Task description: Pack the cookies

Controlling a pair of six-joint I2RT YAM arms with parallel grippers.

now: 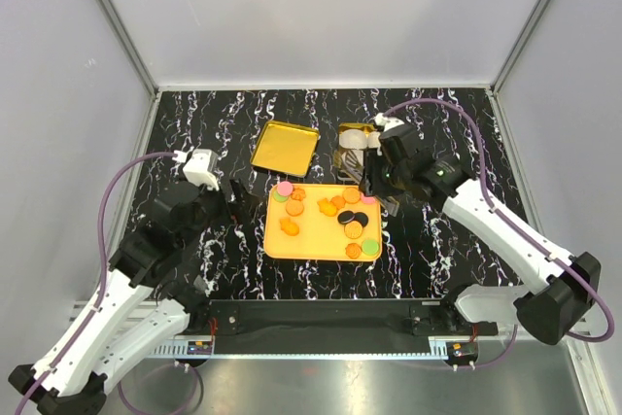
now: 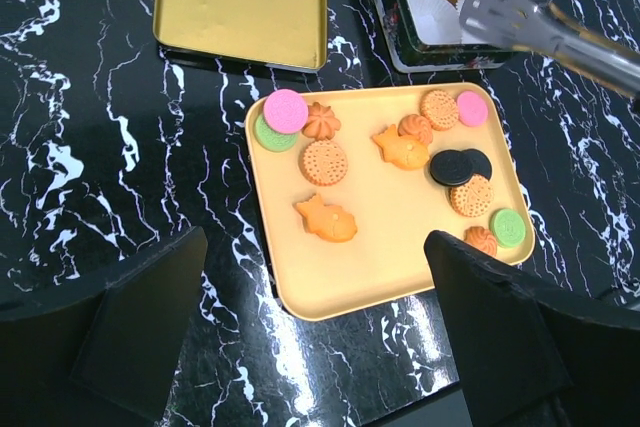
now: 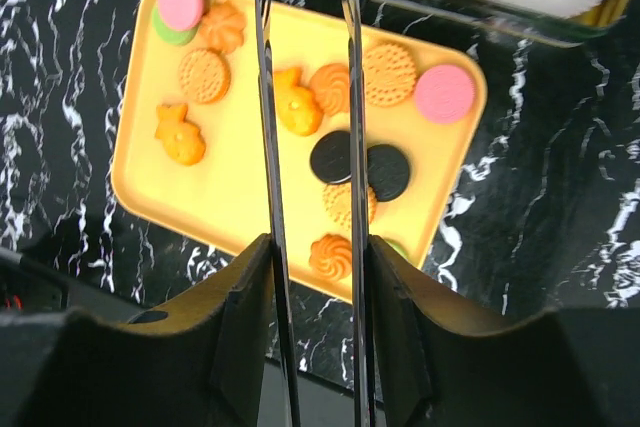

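Several cookies (image 1: 350, 224), mostly orange with some pink, green and black, lie on a yellow-orange tray (image 1: 316, 242). They also show in the left wrist view (image 2: 325, 219) and the right wrist view (image 3: 332, 157). My right gripper (image 1: 381, 182) is shut on metal tongs (image 3: 265, 97). The tongs reach over the tray's right part, and their slotted tip (image 2: 510, 12) hangs over the tin. The tong arms stand apart with nothing between them. My left gripper (image 2: 320, 347) is open and empty, above the table just off the tray's far-left corner.
A gold tin (image 1: 352, 133) with white pleated paper cups (image 2: 430, 12) stands behind the tray's right side. Its gold lid (image 1: 284, 148) lies upside down to the left of it. The table top is black marble with white walls around it.
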